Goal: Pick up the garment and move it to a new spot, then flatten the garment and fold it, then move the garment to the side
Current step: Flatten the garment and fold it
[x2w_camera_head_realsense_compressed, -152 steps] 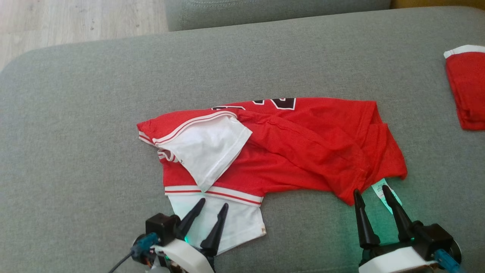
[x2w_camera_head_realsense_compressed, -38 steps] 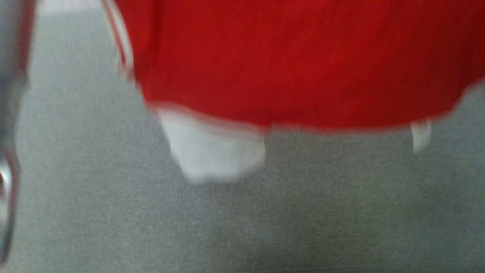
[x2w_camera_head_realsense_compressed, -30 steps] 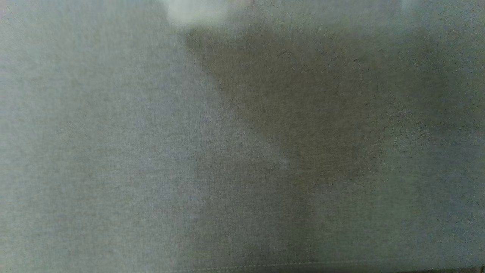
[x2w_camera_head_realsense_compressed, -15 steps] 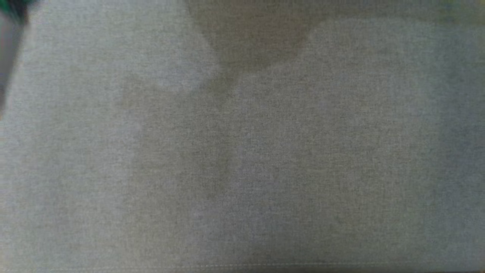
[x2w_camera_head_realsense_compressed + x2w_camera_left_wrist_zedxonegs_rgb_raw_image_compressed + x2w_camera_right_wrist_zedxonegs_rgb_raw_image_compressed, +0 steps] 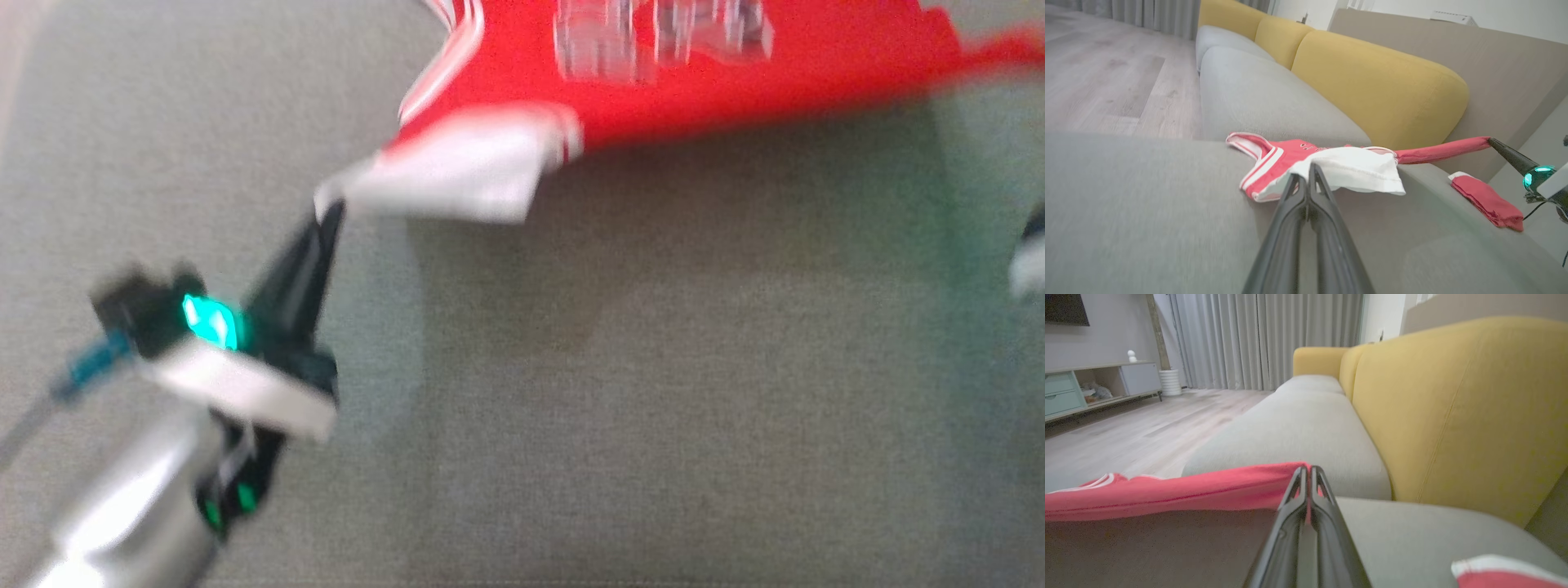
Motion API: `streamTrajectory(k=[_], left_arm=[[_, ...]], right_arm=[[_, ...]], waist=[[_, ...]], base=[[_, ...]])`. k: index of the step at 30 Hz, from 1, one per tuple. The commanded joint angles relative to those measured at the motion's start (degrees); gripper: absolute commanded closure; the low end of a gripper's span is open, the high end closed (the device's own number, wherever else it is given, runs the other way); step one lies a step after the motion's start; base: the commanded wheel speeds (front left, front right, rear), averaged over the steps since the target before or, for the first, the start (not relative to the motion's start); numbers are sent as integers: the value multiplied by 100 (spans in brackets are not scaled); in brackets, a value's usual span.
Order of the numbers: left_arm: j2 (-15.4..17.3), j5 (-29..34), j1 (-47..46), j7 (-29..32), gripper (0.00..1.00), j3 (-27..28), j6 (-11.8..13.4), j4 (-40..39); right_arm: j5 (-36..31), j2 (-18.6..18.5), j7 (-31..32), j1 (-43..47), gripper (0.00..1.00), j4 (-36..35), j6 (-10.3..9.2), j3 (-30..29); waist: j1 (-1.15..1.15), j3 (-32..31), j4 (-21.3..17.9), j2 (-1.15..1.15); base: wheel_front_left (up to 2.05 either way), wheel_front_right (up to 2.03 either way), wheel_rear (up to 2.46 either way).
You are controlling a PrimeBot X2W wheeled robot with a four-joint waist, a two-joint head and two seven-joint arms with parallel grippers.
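The garment [image 5: 735, 73], a red jersey with white striped trim and a white panel, hung stretched out over the grey sofa seat [image 5: 620, 392], casting a shadow on the cushion below it. In the blurred head view, pale lettering showed on its red chest. In the left wrist view the garment [image 5: 1286, 157] ran sideways as a taut band, with the white panel drooping at the near end and a red corner pulled out to a thin point at the far end. Its striped edge seemed to brush the seat, though the blur made that hard to judge.

The left end effector [image 5: 330, 216] was clamped on the corner of the white panel, fingers pressed together on the cloth; its own view showed the same pinch [image 5: 1306, 177]. The right end effector [image 5: 1308, 471] was likewise closed on the red hem of the garment [image 5: 1188, 490], and it appeared in the left wrist view at the tip of the stretched red corner [image 5: 1494, 143].

A second red cloth [image 5: 1488, 200] with a white edge lay on the seat, apart from the garment. Yellow back cushions [image 5: 1380, 81] stood behind the seat. Wooden floor [image 5: 1126, 433] and grey curtains [image 5: 1265, 339] lay beyond.
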Motion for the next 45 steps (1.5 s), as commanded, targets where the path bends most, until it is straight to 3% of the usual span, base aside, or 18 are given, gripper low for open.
streamTrajectory(k=[1,10,17,23,36,45], left_arm=[[280,17,-144,-28,100,297,50,-195],[143,189,1999,-29,100,97,615,-998],[183,186,2580,-29,100,207,739,-1269],[111,123,1945,79,100,410,572,-1147],[-168,402,-501,787,100,520,-26,-205],[-422,481,-1433,797,100,444,-226,470]], right_arm=[[45,-100,-35,130,100,-214,39,-6],[-95,300,-35,2649,100,-1053,39,-776],[-338,693,192,3275,100,-1676,39,-1212],[-464,785,446,2889,100,-1726,39,-1273],[-403,684,584,1318,100,-1086,39,-966],[-560,692,489,635,100,-681,39,-971]], waist=[[1,-263,54,0],[1,-763,70,0],[1,-760,-21,0],[1,-401,-29,0],[1,545,-92,0],[1,905,-198,0]], base=[[0,0,0],[0,0,0],[0,0,0],[0,0,0],[0,0,0],[0,0,0]])
